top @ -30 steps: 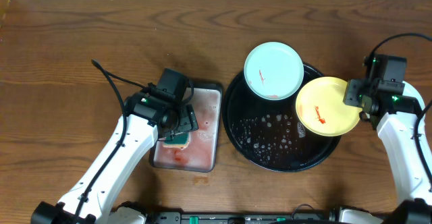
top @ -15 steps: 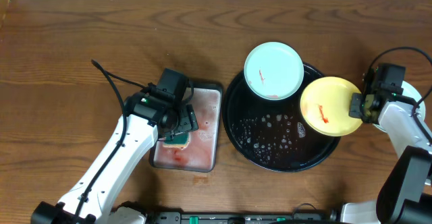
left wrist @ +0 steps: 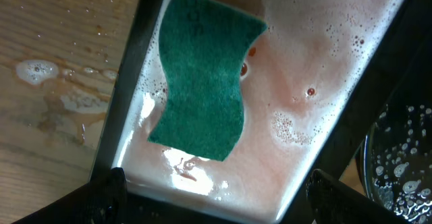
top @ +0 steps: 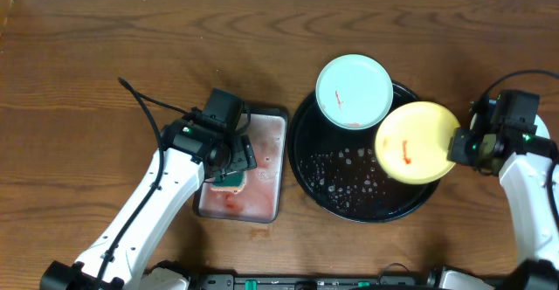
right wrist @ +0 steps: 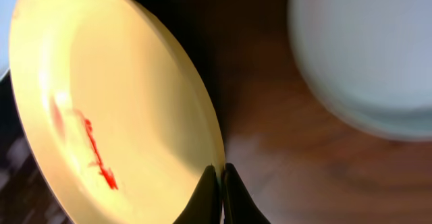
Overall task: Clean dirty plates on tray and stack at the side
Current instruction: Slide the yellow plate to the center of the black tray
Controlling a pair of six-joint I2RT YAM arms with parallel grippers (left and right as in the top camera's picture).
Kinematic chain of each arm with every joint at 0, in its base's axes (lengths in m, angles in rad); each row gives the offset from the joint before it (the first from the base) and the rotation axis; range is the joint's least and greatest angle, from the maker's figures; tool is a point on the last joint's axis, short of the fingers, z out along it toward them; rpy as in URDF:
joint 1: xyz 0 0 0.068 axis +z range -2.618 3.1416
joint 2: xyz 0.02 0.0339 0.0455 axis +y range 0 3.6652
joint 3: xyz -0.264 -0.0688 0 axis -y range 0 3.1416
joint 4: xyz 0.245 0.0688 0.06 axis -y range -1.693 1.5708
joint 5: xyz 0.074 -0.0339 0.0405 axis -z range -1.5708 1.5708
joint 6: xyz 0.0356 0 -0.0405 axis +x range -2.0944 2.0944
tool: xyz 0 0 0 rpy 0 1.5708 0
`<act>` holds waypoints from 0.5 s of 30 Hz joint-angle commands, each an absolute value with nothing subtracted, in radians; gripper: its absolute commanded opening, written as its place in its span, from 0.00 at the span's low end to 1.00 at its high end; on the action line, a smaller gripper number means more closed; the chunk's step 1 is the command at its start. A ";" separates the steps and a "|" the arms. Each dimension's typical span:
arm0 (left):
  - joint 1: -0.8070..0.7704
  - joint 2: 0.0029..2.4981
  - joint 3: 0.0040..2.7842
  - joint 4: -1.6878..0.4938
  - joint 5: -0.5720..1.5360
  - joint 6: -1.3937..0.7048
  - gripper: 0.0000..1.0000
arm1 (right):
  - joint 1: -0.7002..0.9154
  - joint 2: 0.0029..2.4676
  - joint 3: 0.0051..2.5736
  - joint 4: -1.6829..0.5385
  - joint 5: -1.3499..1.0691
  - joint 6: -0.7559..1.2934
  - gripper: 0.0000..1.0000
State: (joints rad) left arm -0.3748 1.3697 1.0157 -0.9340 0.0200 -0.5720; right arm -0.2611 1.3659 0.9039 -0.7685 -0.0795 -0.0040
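The right pincer (top: 455, 144) is clenched on the right rim of the yellow plate (top: 413, 141). Its fingertips (right wrist: 209, 187) meet across the thin edge, a hold that leaves the dished face free. The plate hangs tilted over the right part of the black tray (top: 349, 196), and its red sauce smear (right wrist: 91, 150) faces up and open, probably so that it can be wiped. The mint plate (top: 354, 91) lies flat on the far rim of the tray, also marked with a little red, waiting its turn.

To the left of the tray stands the silver pan (top: 266, 155), with a green sponge (left wrist: 202, 75) lying in pinkish soapy water (left wrist: 317, 82). The left pincer (left wrist: 216, 200) hovers released just above the sponge, jaws wide on either side, placed to take it. A clean white plate already sits on the bench to the right of the tray, partly hidden by the right arm, so the task looks under way
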 commanded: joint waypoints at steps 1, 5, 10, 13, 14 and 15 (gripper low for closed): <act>-0.371 1.360 1.015 -0.937 0.017 -0.569 0.86 | -0.192 1.347 0.898 -0.859 -0.210 0.033 0.01; -0.371 1.360 1.015 -0.937 0.017 -0.569 0.86 | -0.096 1.348 0.835 -0.857 -0.210 0.064 0.01; -0.371 1.360 1.015 -0.937 0.017 -0.569 0.86 | -0.010 1.348 0.690 -0.679 -0.181 0.276 0.01; -0.371 1.360 1.015 -0.937 0.017 -0.569 0.86 | -0.007 1.348 0.665 -0.610 -0.162 0.376 0.01; -0.371 1.360 1.015 -0.937 0.017 -0.569 0.86 | -0.007 1.348 0.666 -0.594 -0.162 0.390 0.07; -0.371 1.360 1.015 -0.937 0.017 -0.569 0.86 | -0.007 1.347 0.669 -0.585 -0.162 0.397 0.16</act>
State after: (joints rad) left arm -0.3748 1.3697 1.0157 -0.9340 0.0204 -0.5720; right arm -0.0170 1.3521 0.6659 -0.6201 -0.1791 0.2596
